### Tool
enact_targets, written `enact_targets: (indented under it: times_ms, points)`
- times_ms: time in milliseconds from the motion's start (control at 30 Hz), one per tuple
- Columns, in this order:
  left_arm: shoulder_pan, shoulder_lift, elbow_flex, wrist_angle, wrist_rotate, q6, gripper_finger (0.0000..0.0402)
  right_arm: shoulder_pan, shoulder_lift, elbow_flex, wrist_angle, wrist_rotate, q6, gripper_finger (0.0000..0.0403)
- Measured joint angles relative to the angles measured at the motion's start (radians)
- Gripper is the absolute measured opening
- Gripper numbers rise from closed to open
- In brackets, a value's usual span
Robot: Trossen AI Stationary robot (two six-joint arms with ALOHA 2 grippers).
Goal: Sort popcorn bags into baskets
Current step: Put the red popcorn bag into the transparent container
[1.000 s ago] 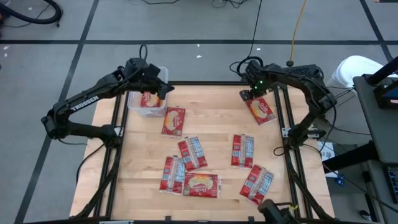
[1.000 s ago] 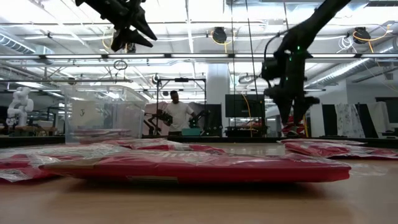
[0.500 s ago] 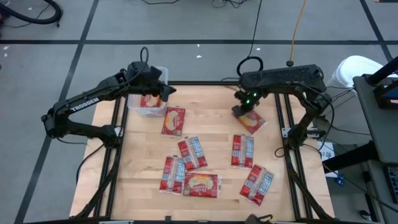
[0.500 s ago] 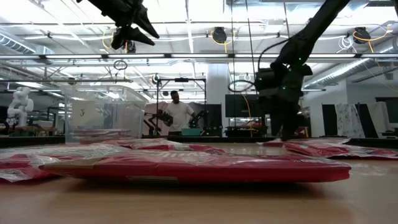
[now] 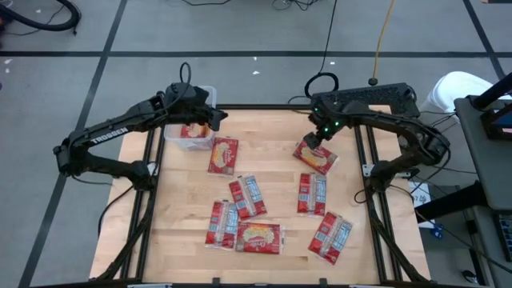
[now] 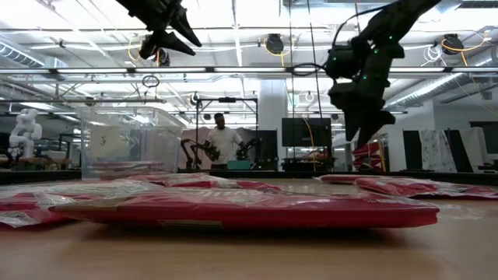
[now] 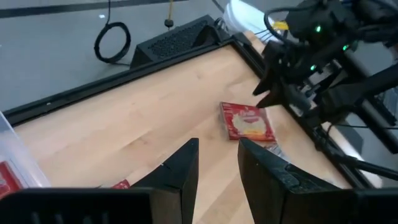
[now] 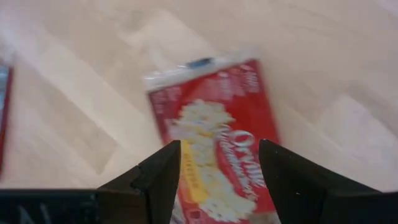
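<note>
A red popcorn bag (image 5: 316, 157) with a popcorn picture lies flat on the table near its far right part, also in the left wrist view (image 7: 247, 121) and the right wrist view (image 8: 217, 155). My right gripper (image 5: 321, 137) hangs open just above it, touching nothing; in the low view (image 6: 366, 128) it is raised. My left gripper (image 5: 213, 119) is open in the air beside the clear tub (image 5: 171, 133) at the far left, high in the low view (image 6: 167, 35). The tub (image 6: 132, 144) holds at least one red bag (image 5: 192, 130).
Several more red bags lie flat on the wood: one (image 5: 223, 155) near the tub, one (image 5: 247, 196) mid-table, one (image 5: 312, 194) right of it, and others along the near edge (image 5: 258, 238) (image 5: 330, 236). A person (image 6: 222, 141) stands far behind the table.
My right gripper nudged a bag from the far right corner toward the table's left and near side, then rose. That bag now lies flat on the wood, turned a little from how it lay before.
</note>
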Motion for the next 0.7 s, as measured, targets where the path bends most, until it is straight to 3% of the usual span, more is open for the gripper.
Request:
enact_targets:
  times_ms: [333,533,700]
  points:
    - [-0.043,0.089,0.000,0.032,-0.006,-0.003,0.0115,-0.134,0.140,0.018,0.126,-0.221,-0.122,0.0229]
    - [-0.087,0.097,0.000,0.083,0.016,-0.022,0.0115,-0.144,0.287,0.110,0.121,-0.232,-0.166,0.0283]
    - [-0.120,0.097,0.000,0.076,0.016,-0.041,0.0115,-0.144,0.375,0.149,0.081,-0.222,-0.239,0.0296]
